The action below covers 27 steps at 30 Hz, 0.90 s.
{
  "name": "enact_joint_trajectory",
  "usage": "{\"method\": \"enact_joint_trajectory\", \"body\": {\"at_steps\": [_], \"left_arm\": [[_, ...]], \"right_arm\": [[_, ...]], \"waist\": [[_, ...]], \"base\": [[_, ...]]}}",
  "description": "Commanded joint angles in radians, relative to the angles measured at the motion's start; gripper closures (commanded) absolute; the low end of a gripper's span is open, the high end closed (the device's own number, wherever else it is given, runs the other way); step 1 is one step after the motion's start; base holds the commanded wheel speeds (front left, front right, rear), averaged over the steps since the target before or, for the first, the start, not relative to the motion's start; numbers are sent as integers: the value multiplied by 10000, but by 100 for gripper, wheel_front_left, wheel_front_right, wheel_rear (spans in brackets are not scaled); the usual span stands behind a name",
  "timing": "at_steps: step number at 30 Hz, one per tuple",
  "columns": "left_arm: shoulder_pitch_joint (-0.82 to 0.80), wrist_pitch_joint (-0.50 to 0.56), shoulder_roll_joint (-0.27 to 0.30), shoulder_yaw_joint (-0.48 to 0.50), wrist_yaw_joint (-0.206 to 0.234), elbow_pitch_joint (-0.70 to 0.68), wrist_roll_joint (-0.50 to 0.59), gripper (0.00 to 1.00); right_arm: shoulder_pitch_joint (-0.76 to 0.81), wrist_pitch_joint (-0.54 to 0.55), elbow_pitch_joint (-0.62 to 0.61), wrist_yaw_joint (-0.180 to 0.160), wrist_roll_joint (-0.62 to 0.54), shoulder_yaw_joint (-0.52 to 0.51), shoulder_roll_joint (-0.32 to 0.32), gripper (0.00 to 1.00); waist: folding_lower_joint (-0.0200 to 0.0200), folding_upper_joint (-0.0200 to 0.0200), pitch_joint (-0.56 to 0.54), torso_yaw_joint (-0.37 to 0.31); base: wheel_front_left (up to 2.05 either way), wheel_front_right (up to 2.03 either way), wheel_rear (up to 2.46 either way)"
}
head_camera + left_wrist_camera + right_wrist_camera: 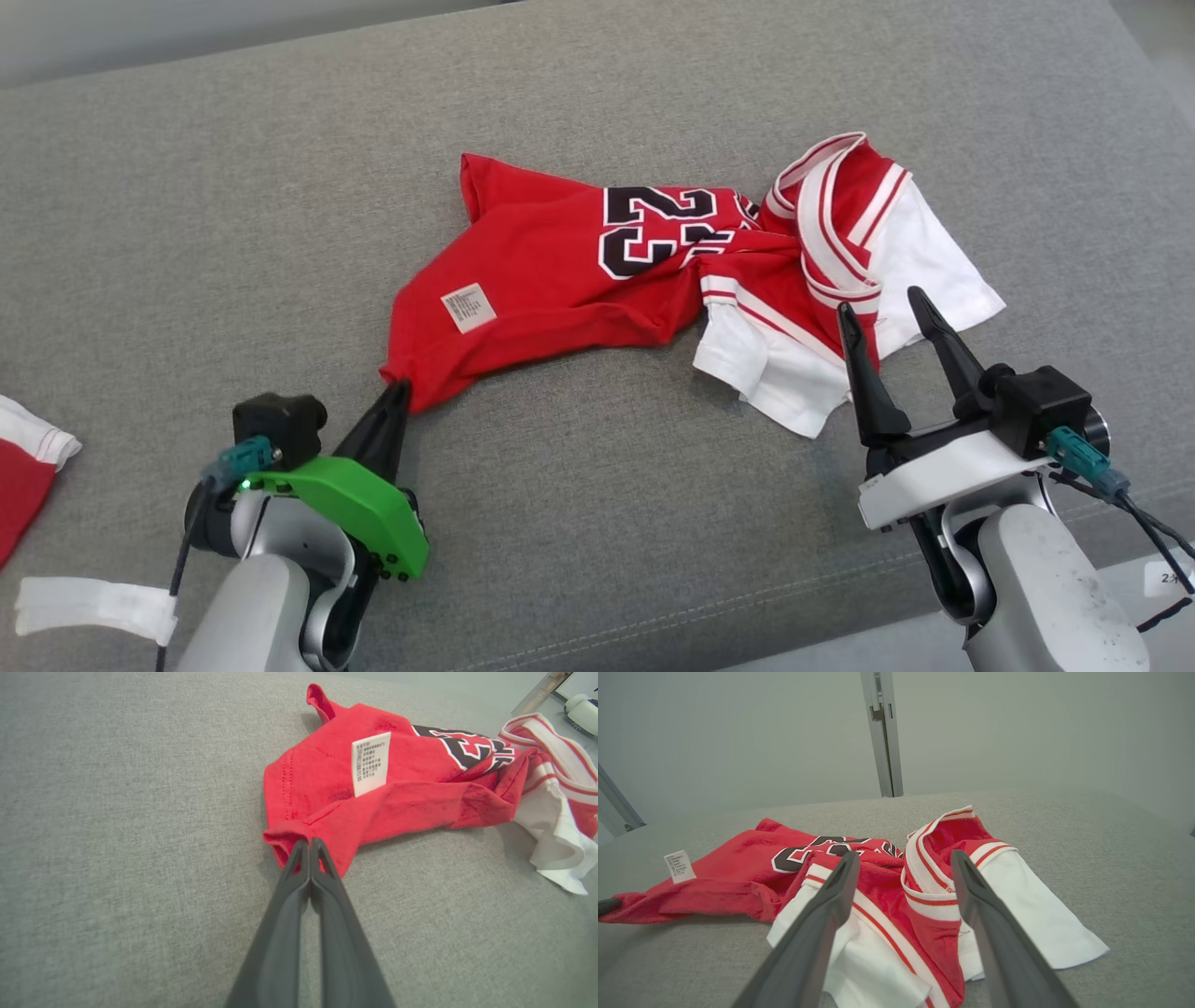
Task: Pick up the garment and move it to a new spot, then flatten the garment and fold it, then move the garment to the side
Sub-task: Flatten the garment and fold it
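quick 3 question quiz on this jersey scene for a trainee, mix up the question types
1. True or false: the left gripper is shut on a red corner of the jersey.
2. The right gripper is: A) shut on a white sleeve, B) open at the jersey's white and striped end, C) shut on the red corner.
3. What number is printed on the jersey?

Key: 1 true. 2 B. 3 23.
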Motion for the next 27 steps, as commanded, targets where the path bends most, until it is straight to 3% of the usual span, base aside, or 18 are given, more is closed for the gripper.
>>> {"method": "enact_joint_trajectory", "body": {"at_steps": [1,10,11,12,13,18,27], "left_arm": [[459,92,-54,-64,65,-310,-118,100],[1316,188,-167,-296,32,-382,-453,100],[1382,223,-182,-298,25,-311,-522,89],[1444,218,-246,-256,18,-223,-644,39],[1465,233,-222,-266,26,-122,-611,0],[1616,-104,-233,55,364,135,-784,0],[1236,-1870,16,1114,1585,-993,-302,0]], "right_arm": [[115,-36,11,-14,-81,-12,-111,0],[144,124,-75,-14,-38,66,-255,0],[161,154,-80,-14,-26,68,-276,0],[178,170,-89,-14,-15,65,-286,0],[193,203,-105,-14,-7,46,-298,0],[316,281,-190,-14,47,-166,-310,0],[567,345,-402,-14,-147,-792,-181,0]], "waist": [[0,0,-107,423],[0,0,-202,833],[0,0,-221,859],[0,0,-236,878],[0,0,-254,899],[0,0,-375,950],[0,0,-626,1000]], "base": [[0,0,0],[0,0,0],[0,0,0],[0,0,0],[0,0,0],[0,0,0],[0,0,0]]}}
